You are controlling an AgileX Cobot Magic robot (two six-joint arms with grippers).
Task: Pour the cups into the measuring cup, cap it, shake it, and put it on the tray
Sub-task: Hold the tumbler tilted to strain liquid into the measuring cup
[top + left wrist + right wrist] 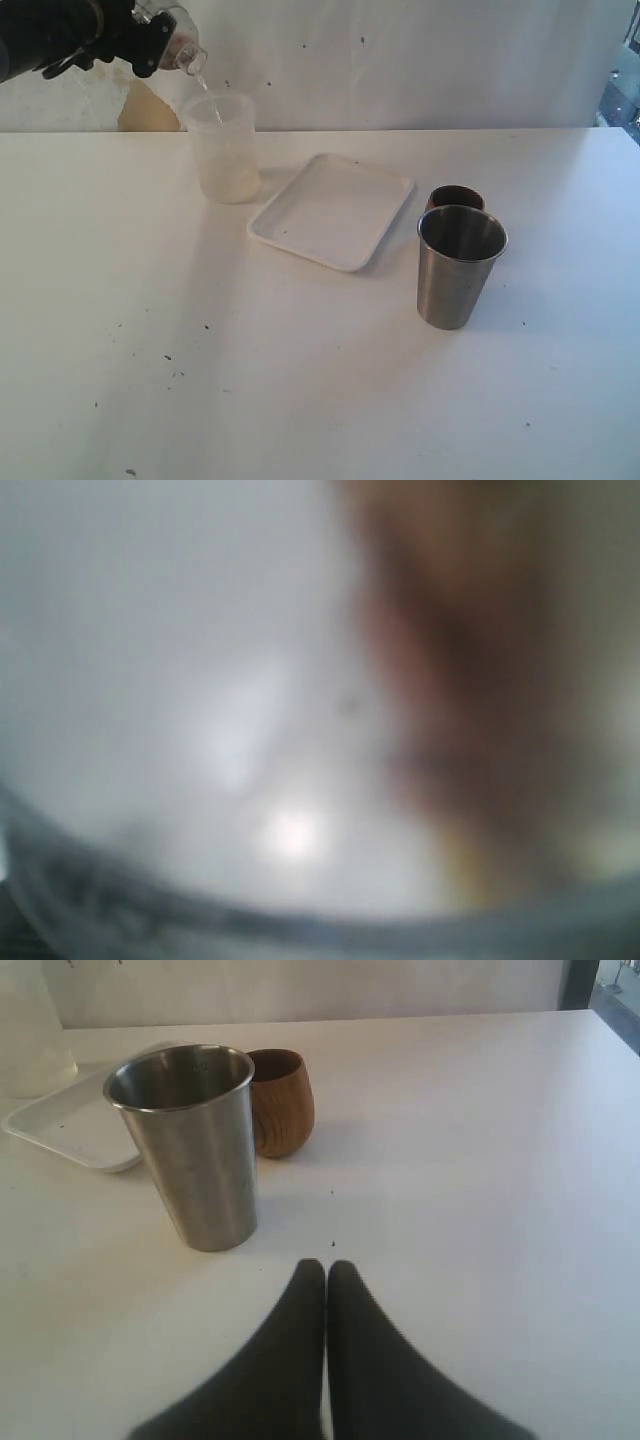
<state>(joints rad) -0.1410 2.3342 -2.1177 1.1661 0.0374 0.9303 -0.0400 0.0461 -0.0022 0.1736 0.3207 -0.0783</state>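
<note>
clear vessel (pixel 178 35) is up in the air at the far-left corner, tipped neck-down, clamped in the left gripper (pixel 150 42); its narrow neck (pixel 192 58) is open; a thin stream (pixel 208 95) runs from the neck into the frosted measuring cup (pixel 222 148) directly below; the body is mostly hidden by the claw; left wrist view is all blur, just a curved clear rim over white.

frosted measuring cup: pale liquid fills roughly its lower third; it stands near the table's far edge, just beside the far-left corner of the tray (pixel 300 235), not touching.

tray lies flat mid-table, skewed to the table edges; its right corner comes near the wooden cup (pixel 455 195).

steel tumbler (pixel 460 265) stands upright, right of the tray; inside reads dark, contents can't tell; wooden cup is tucked close behind it, and I can't tell if they touch.

right gripper (pixel 326 1272): fingers pressed together, gripping nothing, raised above table (pixel 300 400) height, well away from the tumbler.

room: broad bare table in front of the tray and both cups and along the left; the wall (pixel 400 60) rises right behind the table's far edge.
</note>
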